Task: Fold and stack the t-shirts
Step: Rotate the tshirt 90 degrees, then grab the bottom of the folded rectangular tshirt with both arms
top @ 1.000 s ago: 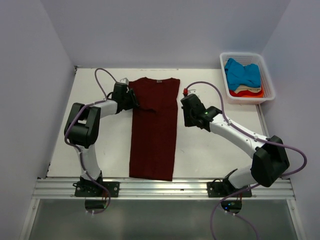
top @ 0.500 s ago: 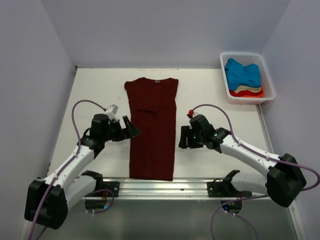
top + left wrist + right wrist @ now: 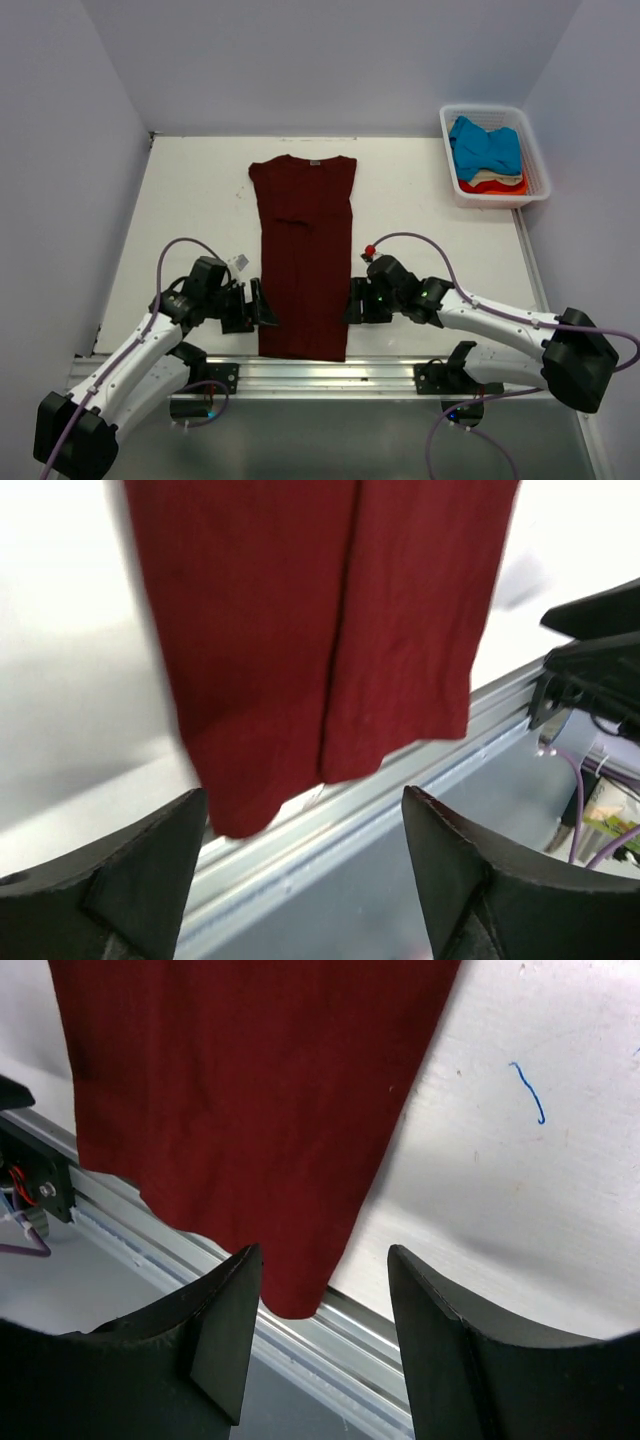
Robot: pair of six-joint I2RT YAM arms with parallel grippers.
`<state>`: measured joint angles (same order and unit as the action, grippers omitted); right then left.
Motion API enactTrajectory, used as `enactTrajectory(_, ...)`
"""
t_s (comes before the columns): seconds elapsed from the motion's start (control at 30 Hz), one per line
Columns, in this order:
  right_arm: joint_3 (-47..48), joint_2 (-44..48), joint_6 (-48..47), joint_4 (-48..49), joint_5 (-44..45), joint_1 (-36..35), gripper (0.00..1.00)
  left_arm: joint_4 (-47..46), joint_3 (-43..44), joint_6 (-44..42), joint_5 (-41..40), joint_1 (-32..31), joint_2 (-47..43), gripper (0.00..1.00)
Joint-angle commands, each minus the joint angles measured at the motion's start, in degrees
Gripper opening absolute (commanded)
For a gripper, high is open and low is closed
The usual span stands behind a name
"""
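1. While both grippers sit low at the bottom of the top view, neither holds anything. The left gripper (image 3: 264, 303) has its jaws wide apart just off the lower left corner of the maroon shirt (image 3: 305, 250). The right gripper (image 3: 351, 303) has its jaws parted just off the lower right corner.
2. We see the maroon shirt lying flat as a long narrow strip down the centre of the frame. Its collar is toward the top and its sleeves are turned in. Both wrist views show the hem lapping over the edge of the table (image 3: 190, 200) onto the rail (image 3: 330, 372).
3. We see the blue shirt (image 3: 487, 146) heaped on the cream and orange-red ones in the basket (image 3: 541, 170) at the upper right, well apart from both arms.
4. We judge the cloth to be light, soft and limp. It will likely sag from any pinch point and keep no shape of its own. The layers may slide over each other, so the turned-in sleeves could slip out. Nothing about it looks fragile.
5. We would take it at the two hem corners, one per gripper. The overhang should let a lower finger get beneath, and each pinch should go through every layer.
6. We expect the main risks to be catching only the top layer or lifting the corners unevenly, which would skew the fold.
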<state>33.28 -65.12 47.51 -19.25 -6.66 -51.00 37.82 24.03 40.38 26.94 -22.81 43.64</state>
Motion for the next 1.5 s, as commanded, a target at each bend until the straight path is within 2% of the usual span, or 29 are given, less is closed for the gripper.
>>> enactTrajectory(0.0,-1.72,1.49,3.55,2.45,-1.78,-0.41,0.57,8.84,1.46,0.75,2.06,-1.18,-1.36,0.80)
enactTrajectory(0.13,-2.87,2.10,4.52,2.81,-2.74,-0.41,0.57,10.59,0.06,4.52,2.15,-2.24,-2.94,0.77)
enactTrajectory(0.23,-3.66,2.54,5.14,3.95,-3.71,-0.41,0.56,13.94,-0.83,4.10,1.81,-2.33,-1.63,0.76)
enactTrajectory(0.47,-5.50,0.79,5.49,9.48,-6.78,-0.41,0.56,13.95,-3.11,7.17,-1.36,-2.42,-1.19,0.73)
enactTrajectory(0.9,-7.52,3.86,5.67,10.19,-7.85,-0.41,0.47,1.57,-3.29,8.93,-5.23,-4.79,10.32,0.66)
enactTrajectory(1.2,-9.37,5.00,7.69,9.23,-9.69,-0.41,0.47,-5.56,-5.04,8.75,-5.84,-5.32,15.51,0.60)
enactTrajectory(1.37,-9.98,4.04,8.65,9.84,-11.01,-0.59,0.46,-8.11,-5.57,8.84,-5.23,-5.58,16.74,0.51)
enactTrajectory(1.47,-10.60,3.60,9.36,10.80,-11.54,-1.03,0.45,-9.60,-5.58,8.75,-4.79,-5.76,17.10,0.39)
